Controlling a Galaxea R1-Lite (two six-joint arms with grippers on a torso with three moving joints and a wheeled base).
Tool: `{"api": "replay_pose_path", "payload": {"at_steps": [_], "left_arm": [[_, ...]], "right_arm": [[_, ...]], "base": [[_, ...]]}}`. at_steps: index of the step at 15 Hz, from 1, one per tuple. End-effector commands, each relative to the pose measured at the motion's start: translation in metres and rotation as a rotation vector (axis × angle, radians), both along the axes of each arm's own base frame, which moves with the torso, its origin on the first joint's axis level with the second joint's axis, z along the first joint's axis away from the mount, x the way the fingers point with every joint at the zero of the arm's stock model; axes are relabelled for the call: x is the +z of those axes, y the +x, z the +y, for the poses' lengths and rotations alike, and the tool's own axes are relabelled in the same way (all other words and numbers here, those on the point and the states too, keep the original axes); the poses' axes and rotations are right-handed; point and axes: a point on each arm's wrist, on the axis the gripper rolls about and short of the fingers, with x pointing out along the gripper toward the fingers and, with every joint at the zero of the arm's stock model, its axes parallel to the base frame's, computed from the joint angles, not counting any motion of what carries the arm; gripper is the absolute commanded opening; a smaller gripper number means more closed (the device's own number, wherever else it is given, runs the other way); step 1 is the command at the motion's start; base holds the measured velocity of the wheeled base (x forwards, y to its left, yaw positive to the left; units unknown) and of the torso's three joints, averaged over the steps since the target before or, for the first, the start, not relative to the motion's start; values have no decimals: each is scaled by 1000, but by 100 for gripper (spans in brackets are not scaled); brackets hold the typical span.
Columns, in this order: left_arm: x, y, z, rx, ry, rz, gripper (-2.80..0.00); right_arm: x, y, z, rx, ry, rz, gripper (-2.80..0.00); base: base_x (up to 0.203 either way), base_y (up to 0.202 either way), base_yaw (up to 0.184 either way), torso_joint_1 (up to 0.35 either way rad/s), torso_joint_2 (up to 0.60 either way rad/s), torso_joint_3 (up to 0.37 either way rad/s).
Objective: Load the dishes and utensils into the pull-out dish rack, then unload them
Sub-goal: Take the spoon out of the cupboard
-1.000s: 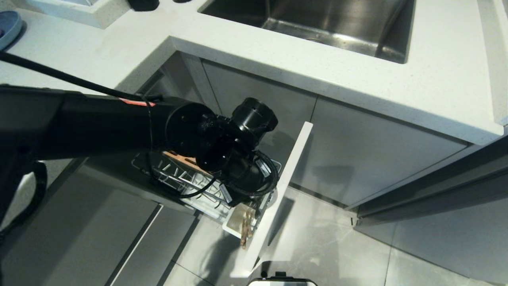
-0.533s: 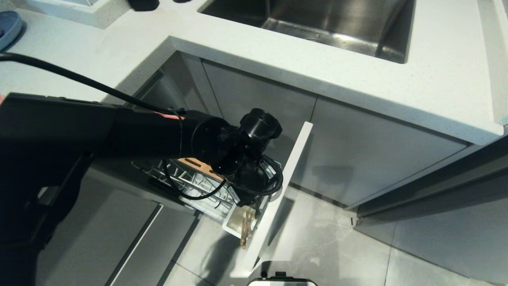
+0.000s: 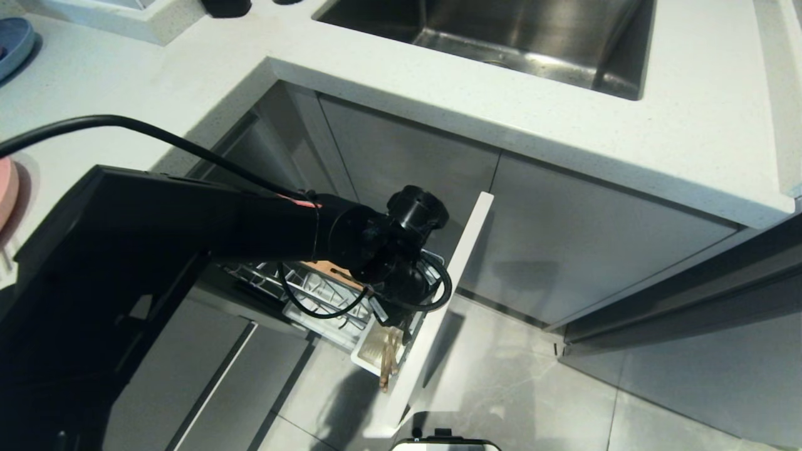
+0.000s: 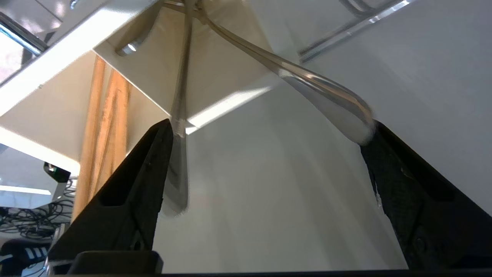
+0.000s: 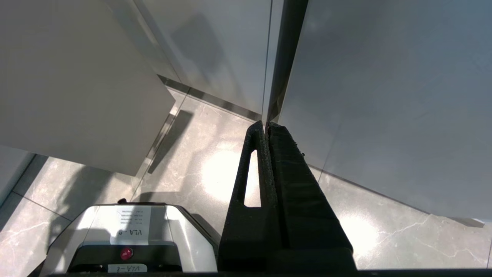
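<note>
Reaching down over the pull-out dish rack point(image 3: 313, 294), our left gripper point(image 4: 265, 154) has its jaws spread wide with nothing clamped; the spoon point(image 4: 326, 100) handle leans against one fingertip. We see the chopsticks point(image 3: 390, 357) standing in the white utensil cup point(image 3: 366, 358) beside the cabinet front point(image 3: 451, 275). Right gripper point(image 5: 266, 130) hangs pressed closed and empty over the floor point(image 5: 192, 161).

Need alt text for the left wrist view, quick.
The left gripper is open, its fingers either side of the spoon, which leans out of the white utensil cup. The chopsticks show at the left, in the cup's next compartment.
</note>
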Motion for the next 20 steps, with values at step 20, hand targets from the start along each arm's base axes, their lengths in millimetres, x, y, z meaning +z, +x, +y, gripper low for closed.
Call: {"api": "replay_pose_path", "payload": {"at_steps": [20], "left_arm": [[-4,10,2,23,-21,-23,0]], "right_arm": [[0,0,0,1,0,2,-280]], "base": [[0,0,0,0,0,0]]}}
